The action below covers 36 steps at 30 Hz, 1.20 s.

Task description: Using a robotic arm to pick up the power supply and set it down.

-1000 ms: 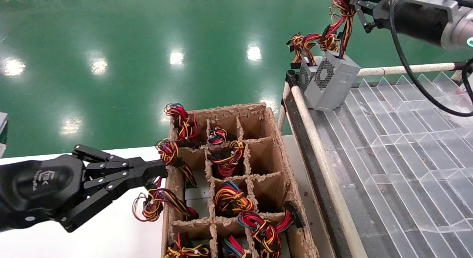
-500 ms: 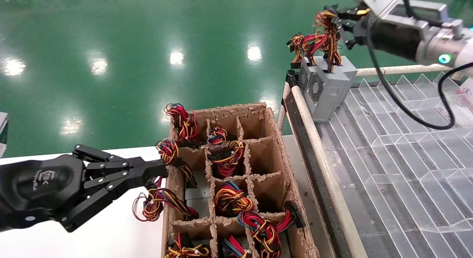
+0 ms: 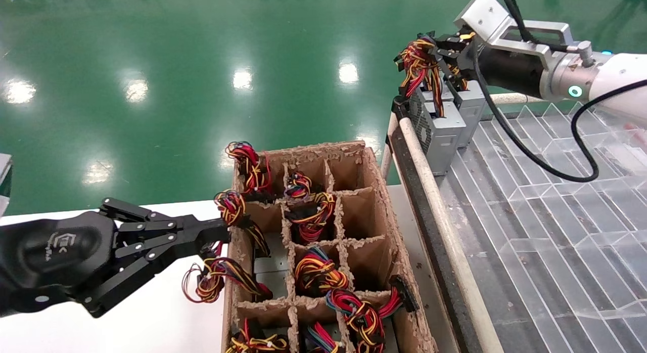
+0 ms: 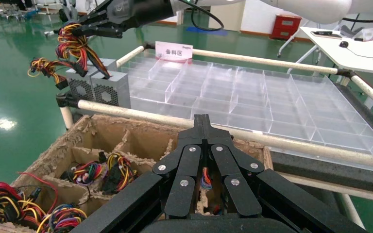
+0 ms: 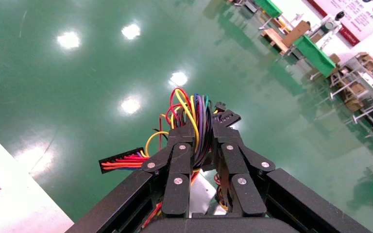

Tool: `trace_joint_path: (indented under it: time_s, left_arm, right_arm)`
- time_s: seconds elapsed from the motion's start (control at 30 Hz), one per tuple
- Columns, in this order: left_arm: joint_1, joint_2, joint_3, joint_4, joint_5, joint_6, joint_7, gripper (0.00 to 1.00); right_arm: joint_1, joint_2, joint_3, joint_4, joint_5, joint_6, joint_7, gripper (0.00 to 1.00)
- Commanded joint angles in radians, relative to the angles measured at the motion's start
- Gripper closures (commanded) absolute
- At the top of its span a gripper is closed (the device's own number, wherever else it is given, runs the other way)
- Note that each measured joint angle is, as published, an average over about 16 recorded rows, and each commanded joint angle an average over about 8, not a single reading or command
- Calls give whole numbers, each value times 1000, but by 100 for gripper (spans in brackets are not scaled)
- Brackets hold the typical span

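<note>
Set-down step in hand; right hand clamped on wire bundle of power supply, standing at tray's far left corner; next: release, lift clear; left hand shut, parked beside cardboard crate.

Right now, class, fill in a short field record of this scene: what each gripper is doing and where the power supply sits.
right gripper: shut on the wire bundle
power supply: upright at the clear tray's corner, beside another grey unit
left gripper: shut, at the cardboard crate's edge
crate contents: more wired units in compartments
</note>
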Motion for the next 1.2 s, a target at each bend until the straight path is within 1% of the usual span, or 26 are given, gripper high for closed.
trace_joint_path:
  time_s: [0.03,0.23,0.27,0.3,0.5,0.8,0.97,1.2]
  left_arm:
    - [0,0,0,0,0,0,0,100]
    - [0,0,0,0,0,0,0,100]
    - [0,0,0,0,0,0,0,100]
    - [0,0,0,0,0,0,0,100]
    - [0,0,0,0,0,0,0,100]
    - [0,0,0,0,0,0,0,100]
    - [0,0,0,0,0,0,0,100]
    - [0,0,0,0,0,0,0,100]
  right_arm:
    - [7,-10,5,-26,12,-8,-23,87]
    - [39,-30,2,-97,12,-28,-56,12]
    - [44,-33,0,-107,10,-30,-60,3]
    - [49,-35,-1,-116,9,-32,-63,0]
    - [67,-42,0,-151,14,-51,-84,0]
    - [84,-44,4,-168,23,-76,-106,0]
    - [87,-42,10,-164,34,-89,-112,0]
    - [66,-15,41,-129,86,-131,-121,0]
